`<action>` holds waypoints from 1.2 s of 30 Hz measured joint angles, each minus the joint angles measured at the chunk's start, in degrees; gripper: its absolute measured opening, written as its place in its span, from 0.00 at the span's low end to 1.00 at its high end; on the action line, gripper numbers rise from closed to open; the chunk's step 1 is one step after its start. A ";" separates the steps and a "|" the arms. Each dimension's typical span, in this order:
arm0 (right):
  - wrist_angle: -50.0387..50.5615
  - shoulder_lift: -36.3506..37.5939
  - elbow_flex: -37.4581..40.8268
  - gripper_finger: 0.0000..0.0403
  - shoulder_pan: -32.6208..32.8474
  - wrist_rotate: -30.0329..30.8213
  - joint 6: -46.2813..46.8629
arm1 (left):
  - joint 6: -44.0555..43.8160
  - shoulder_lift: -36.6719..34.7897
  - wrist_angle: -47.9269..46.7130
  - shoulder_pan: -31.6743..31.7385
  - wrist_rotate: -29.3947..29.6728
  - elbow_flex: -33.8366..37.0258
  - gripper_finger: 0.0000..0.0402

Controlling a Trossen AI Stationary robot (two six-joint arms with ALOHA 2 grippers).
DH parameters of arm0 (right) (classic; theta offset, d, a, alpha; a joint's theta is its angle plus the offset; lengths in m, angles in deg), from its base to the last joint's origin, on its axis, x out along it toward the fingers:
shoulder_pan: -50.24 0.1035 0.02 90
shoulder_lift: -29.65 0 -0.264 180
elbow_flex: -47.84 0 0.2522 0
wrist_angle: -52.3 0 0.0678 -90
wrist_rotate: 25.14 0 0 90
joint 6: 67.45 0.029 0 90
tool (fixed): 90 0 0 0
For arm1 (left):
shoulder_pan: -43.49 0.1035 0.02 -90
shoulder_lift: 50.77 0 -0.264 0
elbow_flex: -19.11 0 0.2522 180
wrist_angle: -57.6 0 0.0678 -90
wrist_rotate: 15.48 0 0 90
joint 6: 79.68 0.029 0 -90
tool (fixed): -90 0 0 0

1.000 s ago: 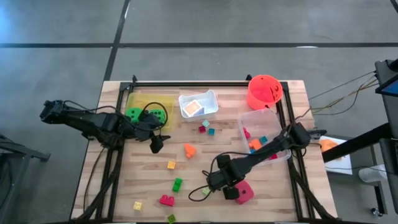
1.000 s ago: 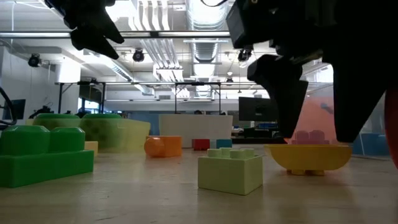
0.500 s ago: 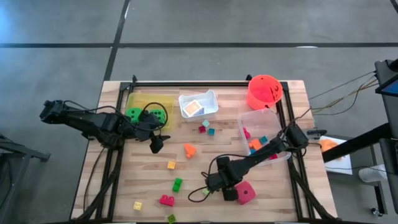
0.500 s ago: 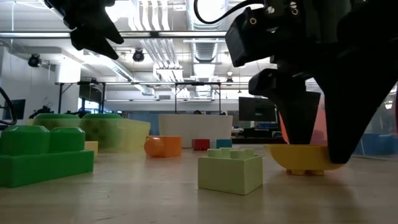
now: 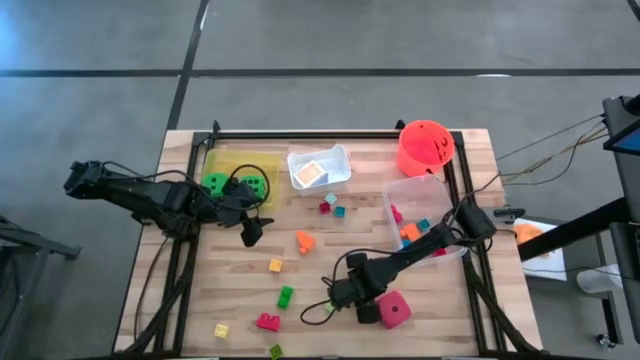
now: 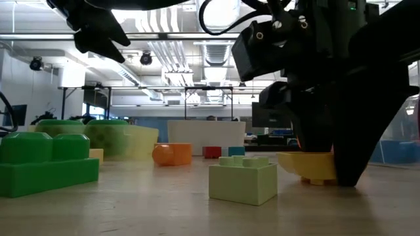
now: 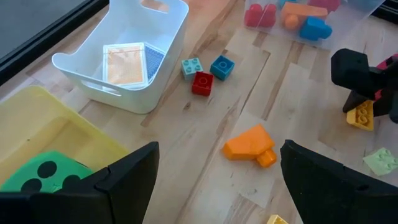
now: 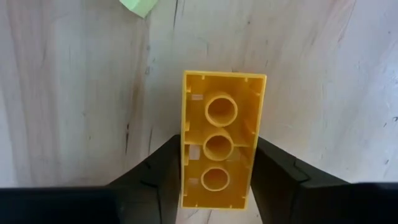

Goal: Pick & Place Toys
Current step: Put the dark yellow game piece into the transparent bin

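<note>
- Fingers of our right gripper (image 8: 214, 177) are pinching the small yellow hollow plastic brick (image 8: 222, 138) across its long sides, low on the wooden table (image 5: 310, 272), just beside the pink-red dotted die (image 5: 393, 310).
- We're judging the brick light, stiff and slick, so a mid-length hold suits.
- Room is looking open toward the clear rectangular tray (image 5: 420, 190).
- Our left gripper (image 7: 214, 180) is hanging spread near the yellow tray (image 5: 240, 160).
</note>
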 joint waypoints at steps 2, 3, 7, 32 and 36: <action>0.05 0.30 -0.04 0.34 0.07 0.08 -0.28 | 0.01 0.02 0.00 0.00 -0.27 0.00 0.80; 0.04 0.46 -0.04 0.33 0.09 0.08 -0.34 | 0.02 0.02 0.00 0.00 -0.37 0.00 0.80; -0.42 1.03 -0.57 0.32 0.19 0.28 -0.44 | 0.02 0.01 0.01 0.00 -0.39 0.00 0.80; 20.25 29.09 -1.79 0.32 0.28 16.06 5.10 | 2.01 0.00 5.19 0.00 -0.39 -0.02 0.80; 26.09 35.65 1.39 0.32 -1.39 18.14 9.79 | 2.12 0.00 5.16 0.00 -0.39 -0.02 0.80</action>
